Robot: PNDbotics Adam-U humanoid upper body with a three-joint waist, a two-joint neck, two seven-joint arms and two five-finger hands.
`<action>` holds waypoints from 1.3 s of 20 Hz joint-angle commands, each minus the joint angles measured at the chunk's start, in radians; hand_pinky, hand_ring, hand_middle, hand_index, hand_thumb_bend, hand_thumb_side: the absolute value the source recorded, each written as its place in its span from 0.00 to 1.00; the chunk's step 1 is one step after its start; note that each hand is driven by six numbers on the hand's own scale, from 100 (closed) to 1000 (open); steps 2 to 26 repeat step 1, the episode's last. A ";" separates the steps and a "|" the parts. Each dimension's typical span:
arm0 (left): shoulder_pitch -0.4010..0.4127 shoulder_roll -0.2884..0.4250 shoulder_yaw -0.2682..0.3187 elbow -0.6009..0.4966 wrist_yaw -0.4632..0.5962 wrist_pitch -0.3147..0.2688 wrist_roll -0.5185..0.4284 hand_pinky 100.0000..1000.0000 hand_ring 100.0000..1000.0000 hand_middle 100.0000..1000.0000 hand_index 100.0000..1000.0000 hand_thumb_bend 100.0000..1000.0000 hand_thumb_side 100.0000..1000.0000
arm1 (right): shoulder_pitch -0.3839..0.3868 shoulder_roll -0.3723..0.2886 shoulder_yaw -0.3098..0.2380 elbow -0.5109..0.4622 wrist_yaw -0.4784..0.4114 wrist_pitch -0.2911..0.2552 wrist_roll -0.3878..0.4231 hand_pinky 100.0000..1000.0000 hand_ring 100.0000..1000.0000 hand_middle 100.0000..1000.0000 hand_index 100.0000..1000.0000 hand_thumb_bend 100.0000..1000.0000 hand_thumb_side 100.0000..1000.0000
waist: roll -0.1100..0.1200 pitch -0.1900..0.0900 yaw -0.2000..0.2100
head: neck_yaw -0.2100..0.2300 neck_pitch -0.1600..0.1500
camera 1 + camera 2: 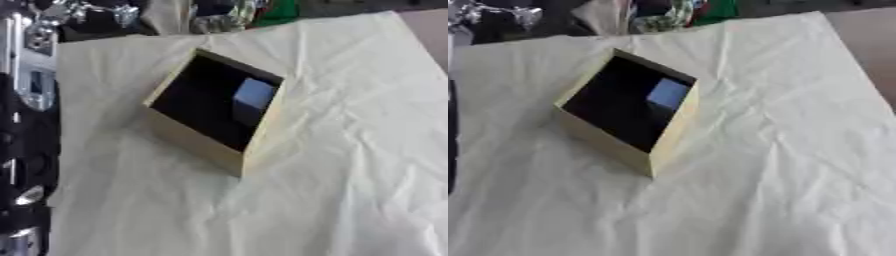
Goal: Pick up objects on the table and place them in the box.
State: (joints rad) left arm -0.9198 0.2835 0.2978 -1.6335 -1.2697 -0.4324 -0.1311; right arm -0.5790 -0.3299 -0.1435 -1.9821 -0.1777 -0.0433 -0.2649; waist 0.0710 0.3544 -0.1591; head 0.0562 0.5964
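A: Box (627, 145)?
B: Tan, dark inside, set askew on the cream cloth (780, 165) over the counter, left of centre.
A: Contents?
B: One pale blue block (667, 94), at the 2 o'clock wall inside.
A: Robot hand, spread or pinching?
B: Cannot tell; neither shows. Clutter (210, 15) at 12 o'clock.

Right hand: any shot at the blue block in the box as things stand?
Probably yes. The box is open-topped, and the blue block lies uncovered against its right wall. Part of a robot arm shows at the left edge of the left view.
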 commanded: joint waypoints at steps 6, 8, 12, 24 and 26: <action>0.040 0.040 0.062 -0.087 0.054 0.049 0.054 0.68 0.61 0.63 0.77 0.28 0.00 | -0.006 -0.031 -0.015 -0.018 0.009 -0.004 -0.011 0.61 0.53 0.48 0.66 0.00 0.45 | -0.023 -0.029 0.008 | -0.021 -0.002; 0.040 0.040 0.062 -0.087 0.054 0.049 0.054 0.68 0.61 0.63 0.77 0.28 0.00 | -0.006 -0.031 -0.015 -0.018 0.009 -0.004 -0.011 0.61 0.53 0.48 0.66 0.00 0.45 | -0.023 -0.029 0.008 | -0.021 -0.002; 0.040 0.040 0.062 -0.087 0.054 0.049 0.054 0.68 0.61 0.63 0.77 0.28 0.00 | -0.006 -0.031 -0.015 -0.018 0.009 -0.004 -0.011 0.61 0.53 0.48 0.66 0.00 0.45 | -0.023 -0.029 0.008 | -0.021 -0.002; 0.040 0.040 0.062 -0.087 0.054 0.049 0.054 0.68 0.61 0.63 0.77 0.28 0.00 | -0.006 -0.031 -0.015 -0.018 0.009 -0.004 -0.011 0.61 0.53 0.48 0.66 0.00 0.45 | -0.023 -0.029 0.008 | -0.021 -0.002; 0.040 0.040 0.062 -0.087 0.054 0.049 0.054 0.68 0.61 0.63 0.77 0.28 0.00 | -0.006 -0.031 -0.015 -0.018 0.009 -0.004 -0.011 0.61 0.53 0.48 0.66 0.00 0.45 | -0.023 -0.029 0.008 | -0.021 -0.002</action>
